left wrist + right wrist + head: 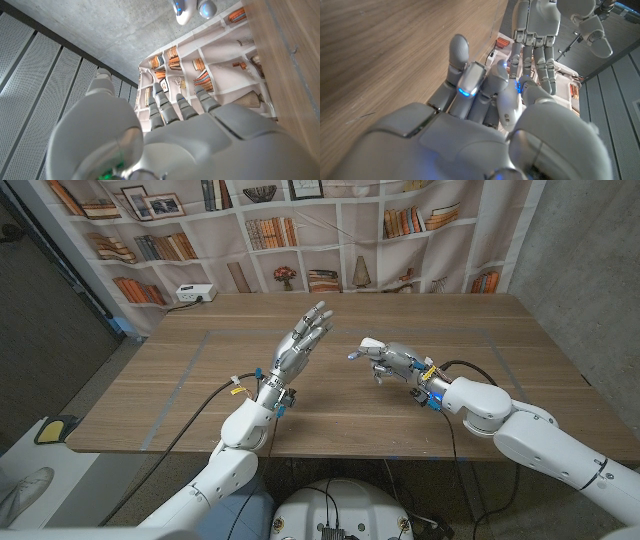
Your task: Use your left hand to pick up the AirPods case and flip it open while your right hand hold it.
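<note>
Left hand (300,343) hovers with fingers spread, holding nothing; right hand (392,361) looks curled around a white object over the brown wooden surface (180,380), probably staged facing each other.

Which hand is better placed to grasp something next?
Left, probably. The left hand is up over the table with fingers spread and empty; the right hand has its fingers curled in around a white object.

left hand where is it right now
In the head view the left hand is raised over the middle of the wooden table, fingers extended and holding nothing, just left of the right hand.
</note>
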You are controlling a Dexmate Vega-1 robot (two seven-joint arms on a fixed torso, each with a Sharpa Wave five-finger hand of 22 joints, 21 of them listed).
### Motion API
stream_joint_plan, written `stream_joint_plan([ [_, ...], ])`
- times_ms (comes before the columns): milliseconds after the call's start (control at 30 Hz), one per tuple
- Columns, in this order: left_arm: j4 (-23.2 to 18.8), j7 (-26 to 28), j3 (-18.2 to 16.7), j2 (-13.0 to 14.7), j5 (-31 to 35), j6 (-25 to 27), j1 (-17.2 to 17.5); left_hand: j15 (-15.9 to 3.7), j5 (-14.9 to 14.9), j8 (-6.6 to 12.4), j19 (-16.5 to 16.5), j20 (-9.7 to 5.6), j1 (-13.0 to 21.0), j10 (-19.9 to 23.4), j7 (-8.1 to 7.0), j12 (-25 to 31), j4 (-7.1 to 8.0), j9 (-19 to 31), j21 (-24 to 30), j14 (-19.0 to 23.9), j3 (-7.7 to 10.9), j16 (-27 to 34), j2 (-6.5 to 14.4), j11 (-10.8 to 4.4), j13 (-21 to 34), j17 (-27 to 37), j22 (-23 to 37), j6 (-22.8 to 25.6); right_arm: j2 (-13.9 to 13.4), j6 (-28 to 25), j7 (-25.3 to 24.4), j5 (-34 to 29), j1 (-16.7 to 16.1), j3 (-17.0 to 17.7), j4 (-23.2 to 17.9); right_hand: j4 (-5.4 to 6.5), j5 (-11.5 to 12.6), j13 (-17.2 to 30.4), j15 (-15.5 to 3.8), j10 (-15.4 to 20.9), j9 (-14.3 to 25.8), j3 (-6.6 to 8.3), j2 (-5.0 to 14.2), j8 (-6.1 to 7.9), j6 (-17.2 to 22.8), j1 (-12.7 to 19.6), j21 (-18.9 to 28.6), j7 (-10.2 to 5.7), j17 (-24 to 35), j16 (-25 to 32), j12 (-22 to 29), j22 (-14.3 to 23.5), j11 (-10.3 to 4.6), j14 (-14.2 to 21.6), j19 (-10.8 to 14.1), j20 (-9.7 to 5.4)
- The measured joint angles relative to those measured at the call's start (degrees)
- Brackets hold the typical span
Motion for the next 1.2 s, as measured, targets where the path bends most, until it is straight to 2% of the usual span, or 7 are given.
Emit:
stream_joint_plan([
  [300, -1.20, 3.04, -0.71, 0.95, 2.53, 1.41, 0.22, 0.64, 0.00, 0.77, -0.51, 0.51, -1.14, -1.44, 0.87, 0.00, 0.86, 0.00, 0.00, -0.20, 0.07, 0.00, 1.14, 1.44, -0.28, 0.00, 0.27, 2.29, -1.52, -3.87, -1.05, -2.69, 1.75, -0.82, -1.90, 0.15, 0.00, -0.29, 0.01, -0.13, 1.32, -0.16, -0.33, -0.01, -0.01, 0.34, 0.00, 0.01, 0.00, 0.00, 0.00, 0.00, 0.27, 0.00, 0.00, 0.00],
  [567, -2.66, 5.25, -1.31, 1.93, 4.18, 2.66, 0.56, 0.95, 0.00, 0.84, -0.51, 0.51, -1.80, -1.54, 0.66, 0.00, 1.07, 0.00, 0.00, -0.51, 0.34, 0.00, 1.32, 1.54, -0.49, -0.01, 0.27, 3.96, -2.13, -6.65, -1.44, -4.67, 3.11, -1.45, -2.66, 0.25, -0.04, -0.18, 0.01, -0.55, 1.85, -0.27, -0.35, -0.04, -0.09, 0.37, 0.30, 0.09, 0.00, 0.00, 0.22, -0.01, 0.27, -0.01, 0.00, 0.00],
  [633, -3.08, 5.78, -1.54, 2.25, 4.64, 2.93, 0.66, 0.95, 0.25, 0.84, -0.51, 0.51, -1.25, -1.53, 0.88, 0.14, 0.56, 0.00, 0.00, -0.51, 0.85, 0.00, 1.87, 1.46, -0.53, -0.01, 0.27, 4.36, -2.26, -7.05, -1.52, -5.04, 3.32, -1.56, -2.84, 0.38, -0.06, -0.42, 0.02, -0.56, 1.85, -0.42, 0.02, -0.05, -0.10, 0.77, 0.30, 0.10, 0.00, 0.00, 0.22, 0.00, 0.26, -0.01, 0.00, 0.00],
  [767, -3.77, 7.86, -2.11, 2.83, 7.51, 3.31, 0.77, 1.25, 0.46, 0.84, -0.51, 0.51, -0.72, -0.38, 0.14, 0.82, -0.11, 0.01, 0.00, -0.20, 1.52, 0.00, 2.40, -0.06, -0.79, -0.17, 0.27, 5.09, -2.61, -7.93, -1.58, -5.73, 3.81, -1.72, -3.24, 0.22, -0.09, -0.79, 0.02, -0.57, 2.07, -0.58, -0.05, -0.05, -0.10, 0.84, 0.30, 0.10, 0.00, 0.00, 0.22, 0.00, 0.27, -0.01, 0.00, 0.00],
  [1000, -5.19, 11.32, -3.14, 3.89, 13.16, 3.91, 1.12, 1.25, 0.46, 0.84, -0.51, 0.51, -0.71, -0.40, 0.02, 0.83, -0.35, 0.01, 0.00, -0.20, 1.75, 0.00, 2.40, -0.03, -0.79, -0.17, 0.26, 5.82, -3.26, -9.12, -1.80, -6.60, 4.23, -1.70, -4.10, 0.45, -0.09, -0.08, 0.02, -0.65, 2.39, -0.82, -0.07, -0.50, -0.15, 0.98, 0.30, 0.15, 0.00, 0.00, 0.66, -0.10, 0.36, -0.01, 0.00, 0.00],
  [1200, -5.96, 13.03, -3.64, 4.55, 15.11, 4.47, 1.36, 1.24, 0.46, 1.18, -0.51, 0.51, -0.67, -0.40, 0.16, 0.83, -0.52, 0.01, 0.26, -0.20, 1.58, 0.00, 2.44, -0.03, -1.04, -0.16, 0.26, 6.51, -3.91, -10.02, -2.05, -7.35, 4.45, -1.58, -4.96, 0.45, -0.10, -0.44, 0.02, -0.67, 2.38, -0.82, -0.07, -0.57, 0.02, 0.98, 0.29, -0.02, 0.00, 0.00, 0.66, -0.11, 0.34, -0.01, 0.00, 0.00],
])
